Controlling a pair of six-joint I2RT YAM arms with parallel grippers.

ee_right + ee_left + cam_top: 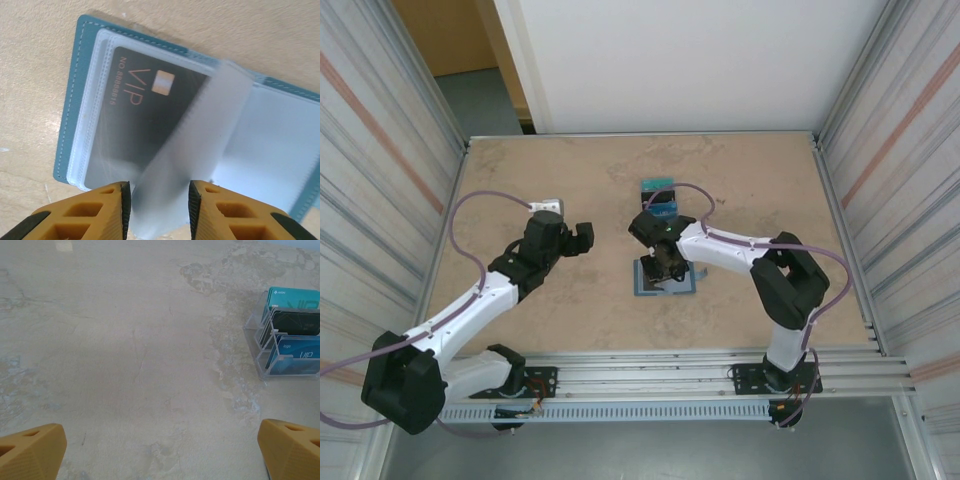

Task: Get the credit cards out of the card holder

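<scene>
The card holder [70, 105] lies open on the table, teal-blue outside with clear sleeves inside. A black VIP credit card [145, 110] sits in its left sleeve. My right gripper [159, 200] hovers just above it, jaws open. A blurred translucent sleeve page [200, 130] stands up in the gap between them. From above, the right gripper [665, 262] covers much of the holder [645, 288]. My left gripper [160, 440] is wide open over bare table; in the top view the left gripper [582, 238] hangs left of the holder.
A clear acrylic stand [260, 335] holds a teal card [295, 296], a black card [297, 322] and a blue card [300, 352]. The stand [658, 195] sits just behind the right gripper. Metal walls fence the table [770, 180].
</scene>
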